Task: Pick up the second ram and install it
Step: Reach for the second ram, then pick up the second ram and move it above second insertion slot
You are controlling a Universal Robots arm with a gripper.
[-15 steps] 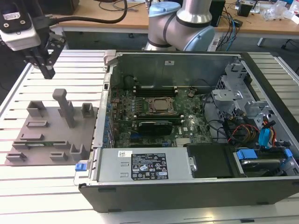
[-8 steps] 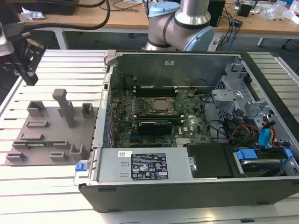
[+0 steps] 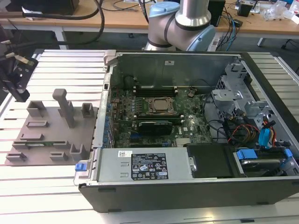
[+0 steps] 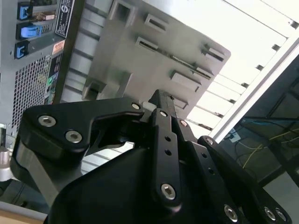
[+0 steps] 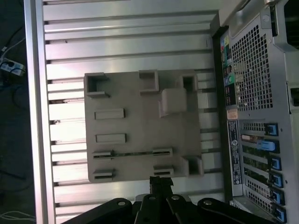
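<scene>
1. The grey holder plate (image 3: 51, 133) lies flat on the slatted metal tabletop (image 3: 46, 186), just beside the open computer case (image 3: 187, 191), on the exterior view's left of it.
2. The second ram (image 3: 42, 144) rests on this plate. It is a thin green stick lying between two low slotted blocks near one edge of the plate, and it shows as a narrow line in both wrist views (image 5: 133, 153) (image 4: 183, 61).
3. The hand (image 3: 18, 91) hangs in the air above the plate's edge, clear of the plate and apart from the ram.
4. In the first wrist view the hand (image 5: 161, 183) is narrow, with its fingertips drawn together and nothing between them. The second wrist view (image 4: 158, 99) shows the same.
5. A tall grey post (image 3: 63, 107) stands upright on the plate, on the side away from the ram.
</scene>
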